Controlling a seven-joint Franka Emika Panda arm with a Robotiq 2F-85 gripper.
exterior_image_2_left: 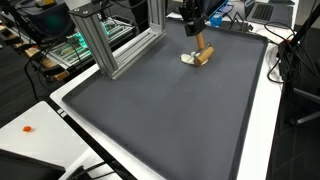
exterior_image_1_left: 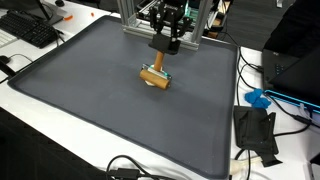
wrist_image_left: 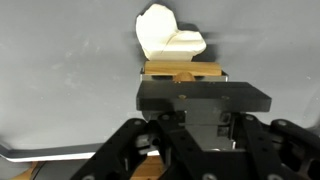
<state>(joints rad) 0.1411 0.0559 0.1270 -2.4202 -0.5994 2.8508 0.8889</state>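
My gripper (exterior_image_1_left: 166, 44) hangs over the far part of a dark grey mat (exterior_image_1_left: 90, 100) and appears shut on the top of a tilted wooden tool (exterior_image_1_left: 156, 72). The tool's lower end rests on a small white crumpled piece (exterior_image_2_left: 187, 58). In both exterior views the tool slants down from the gripper (exterior_image_2_left: 196, 30) to the mat (exterior_image_2_left: 160, 110). In the wrist view the black gripper body (wrist_image_left: 200, 100) hides the fingertips. The wooden tool (wrist_image_left: 183, 72) and the white piece (wrist_image_left: 168, 40) lie just beyond it.
An aluminium frame (exterior_image_2_left: 105, 40) stands at the mat's far edge, close behind the gripper (exterior_image_1_left: 130, 20). A keyboard (exterior_image_1_left: 35, 30), a blue object (exterior_image_1_left: 258, 98), a black device (exterior_image_1_left: 255, 132) and cables lie on the white table around the mat. A small orange item (exterior_image_2_left: 27, 129) sits off the mat.
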